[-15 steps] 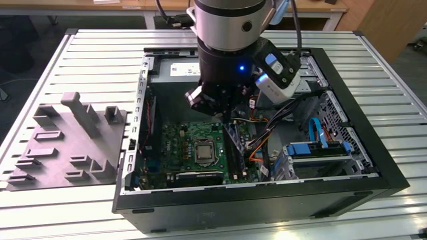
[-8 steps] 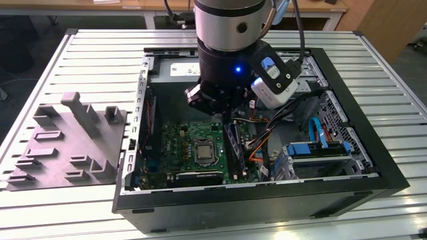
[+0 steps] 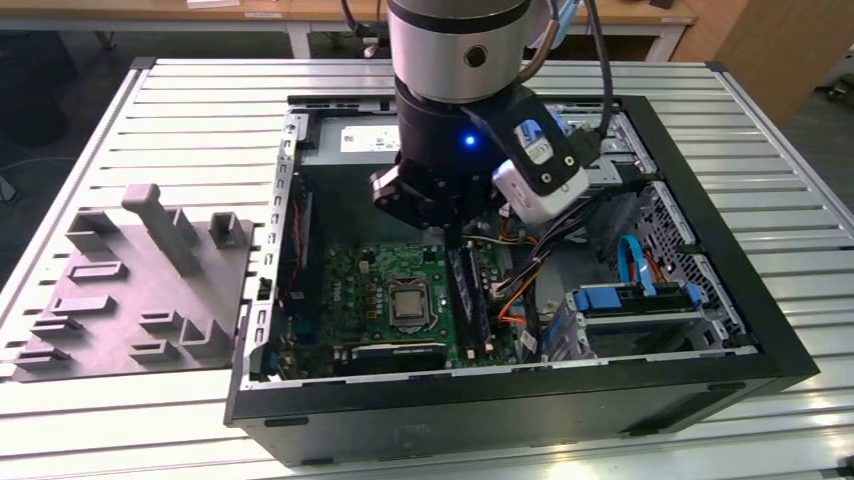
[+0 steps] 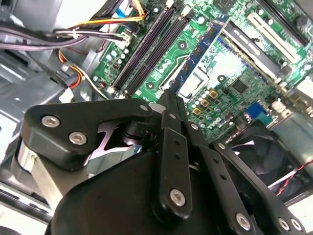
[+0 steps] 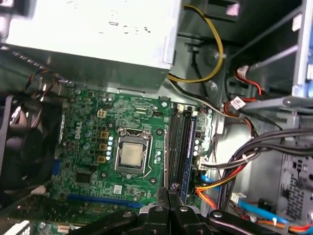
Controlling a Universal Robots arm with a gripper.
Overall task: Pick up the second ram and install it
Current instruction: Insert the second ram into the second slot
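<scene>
The pincer grips a ram over the motherboard

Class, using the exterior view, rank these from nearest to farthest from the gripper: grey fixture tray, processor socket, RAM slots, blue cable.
1. RAM slots, directly under the gripper.
2. Processor socket, beside the slots, toward the exterior view's left.
3. Blue cable, toward the exterior view's right.
4. Grey fixture tray, outside the computer case, far on the exterior view's left.
</scene>
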